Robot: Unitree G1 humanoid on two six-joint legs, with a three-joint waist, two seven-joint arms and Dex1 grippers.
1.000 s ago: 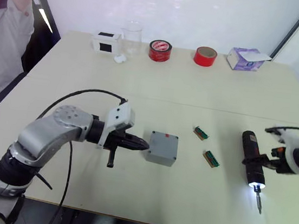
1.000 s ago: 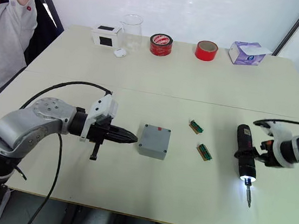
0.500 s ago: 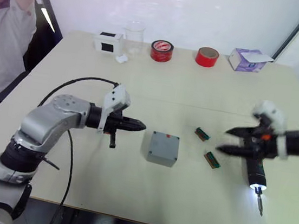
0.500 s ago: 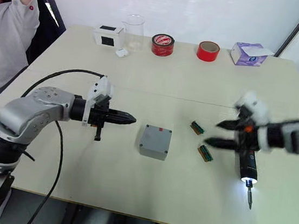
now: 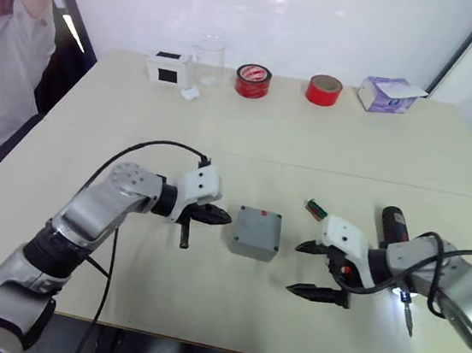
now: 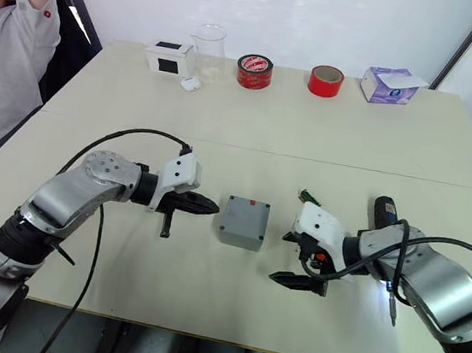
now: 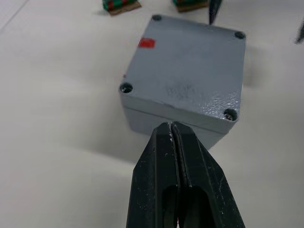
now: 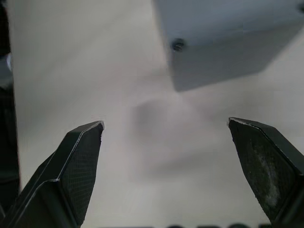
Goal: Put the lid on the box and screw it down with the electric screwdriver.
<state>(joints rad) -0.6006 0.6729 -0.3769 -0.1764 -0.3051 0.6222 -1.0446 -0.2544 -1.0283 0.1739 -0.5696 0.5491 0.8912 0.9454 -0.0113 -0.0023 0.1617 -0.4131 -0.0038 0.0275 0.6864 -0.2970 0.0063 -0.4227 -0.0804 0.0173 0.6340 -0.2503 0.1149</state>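
The two head cameras look forward and down over the whole table (image 5: 251, 127), from high and fairly far back, and share nearly the same scene. The left wrist camera looks along the left claw (image 7: 172, 130), whose fingers are pressed together, very close to the box (image 7: 187, 80) just ahead of its tips. The right wrist camera looks between the spread fingers of the right claw (image 8: 166, 128), also close, catching that box's corner beyond them.
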